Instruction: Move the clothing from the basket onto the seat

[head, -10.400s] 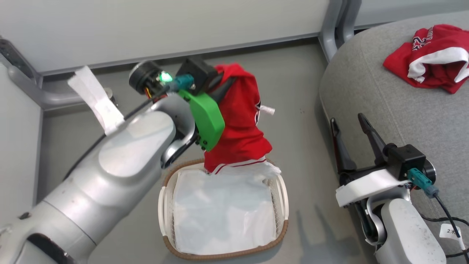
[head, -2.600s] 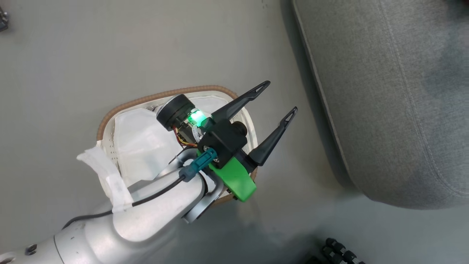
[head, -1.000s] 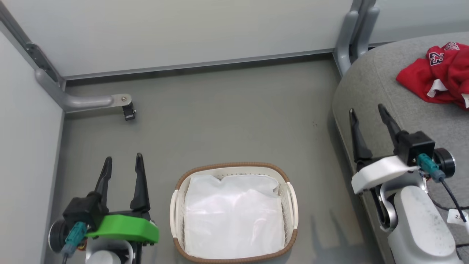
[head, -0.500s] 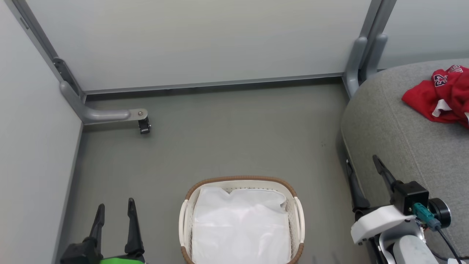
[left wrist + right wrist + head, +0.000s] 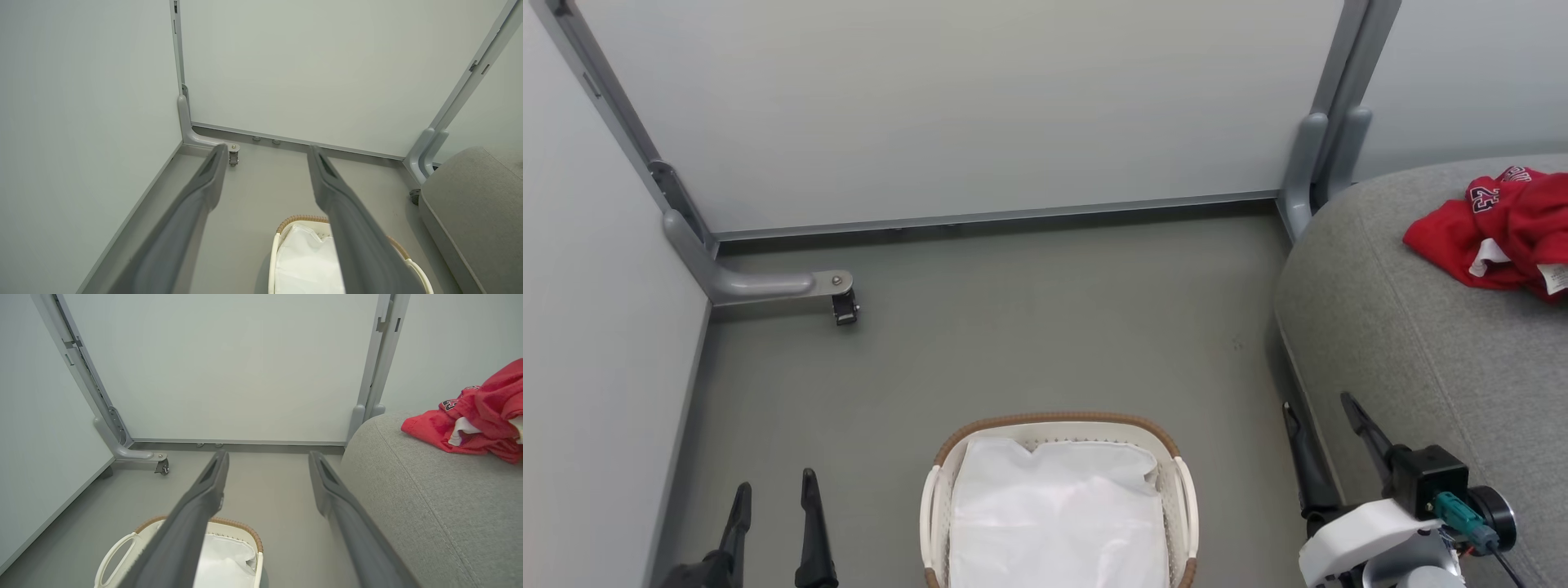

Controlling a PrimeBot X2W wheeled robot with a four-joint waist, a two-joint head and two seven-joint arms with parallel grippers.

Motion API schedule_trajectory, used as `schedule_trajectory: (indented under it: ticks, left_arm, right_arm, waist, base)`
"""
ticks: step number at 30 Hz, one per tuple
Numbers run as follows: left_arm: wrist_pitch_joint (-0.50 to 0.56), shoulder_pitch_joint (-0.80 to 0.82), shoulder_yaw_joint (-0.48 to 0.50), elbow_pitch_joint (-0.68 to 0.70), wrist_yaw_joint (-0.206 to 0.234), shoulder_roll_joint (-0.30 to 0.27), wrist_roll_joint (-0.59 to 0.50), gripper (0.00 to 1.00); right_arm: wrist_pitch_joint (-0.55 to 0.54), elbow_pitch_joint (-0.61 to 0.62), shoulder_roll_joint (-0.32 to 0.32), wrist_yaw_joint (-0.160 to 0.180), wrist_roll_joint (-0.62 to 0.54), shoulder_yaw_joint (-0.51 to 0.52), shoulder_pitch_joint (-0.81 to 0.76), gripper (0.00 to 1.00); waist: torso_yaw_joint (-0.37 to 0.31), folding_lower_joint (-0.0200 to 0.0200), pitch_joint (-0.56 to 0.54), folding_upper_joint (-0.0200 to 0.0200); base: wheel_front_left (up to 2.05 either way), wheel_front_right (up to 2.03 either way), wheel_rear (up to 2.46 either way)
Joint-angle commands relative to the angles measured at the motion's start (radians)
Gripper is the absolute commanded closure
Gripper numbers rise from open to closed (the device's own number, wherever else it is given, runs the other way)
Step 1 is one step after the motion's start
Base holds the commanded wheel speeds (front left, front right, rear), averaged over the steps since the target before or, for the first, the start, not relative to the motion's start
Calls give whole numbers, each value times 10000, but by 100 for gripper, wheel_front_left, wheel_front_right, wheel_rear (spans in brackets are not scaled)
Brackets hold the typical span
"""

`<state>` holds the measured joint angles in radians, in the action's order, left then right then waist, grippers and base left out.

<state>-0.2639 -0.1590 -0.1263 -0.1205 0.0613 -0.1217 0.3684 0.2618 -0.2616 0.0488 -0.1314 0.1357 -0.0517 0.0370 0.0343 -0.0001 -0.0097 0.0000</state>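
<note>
The red clothing (image 5: 1499, 237) lies crumpled on the grey seat (image 5: 1413, 343) at the far right; the right wrist view shows the clothing (image 5: 474, 416) on the seat (image 5: 429, 498) too. The white basket (image 5: 935, 506) with its brown rim stands on the floor at the bottom centre, holding a white liner cloth (image 5: 1058, 523). My left gripper (image 5: 772, 486) is open at the lower left, left of the basket, with nothing between its fingers. My right gripper (image 5: 1319, 408) is open at the lower right, beside the seat's edge, and holds nothing.
Pale partition panels (image 5: 964, 106) close off the back and left side. A grey metal foot with a caster (image 5: 843, 306) sticks out onto the floor at the left. Another grey post (image 5: 1311, 171) stands by the seat's back corner. Grey floor (image 5: 1029, 327) stretches between panels and basket.
The whole head view has tilted up, so the basket and both grippers sit lower in the picture. The left gripper has opened, the right one stays open and nothing on the floor or seat has shifted.
</note>
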Motion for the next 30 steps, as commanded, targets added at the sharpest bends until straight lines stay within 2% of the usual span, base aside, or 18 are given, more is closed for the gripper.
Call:
schedule_trajectory:
  ticks: [1,18,19,23,30]
  left_arm:
    - [-6,-156,66,-51,-48,6,-28,0]
    - [-6,166,153,-297,-358,150,-68,0]
    - [0,27,117,-305,-336,146,-23,100]
    - [18,14,57,-641,-342,169,44,100]
    - [373,277,281,-704,-492,220,1217,100]
  right_arm:
    - [47,33,37,15,39,69,-98,0]
    - [47,10,35,15,185,117,-3,0]
    - [-2,-4,-8,0,136,102,-54,100]
    - [-36,-302,-63,0,191,90,-155,100]
    - [-393,-263,-55,1,1568,246,-56,100]
  waist:
    - [-36,1,-33,0]
    - [37,1,29,0]
    - [36,1,29,0]
    - [35,1,29,0]
    - [14,1,35,0]
  base:
    - [0,0,0]
    - [0,0,0]
    - [0,0,0]
    - [0,0,0]
    - [0,0,0]
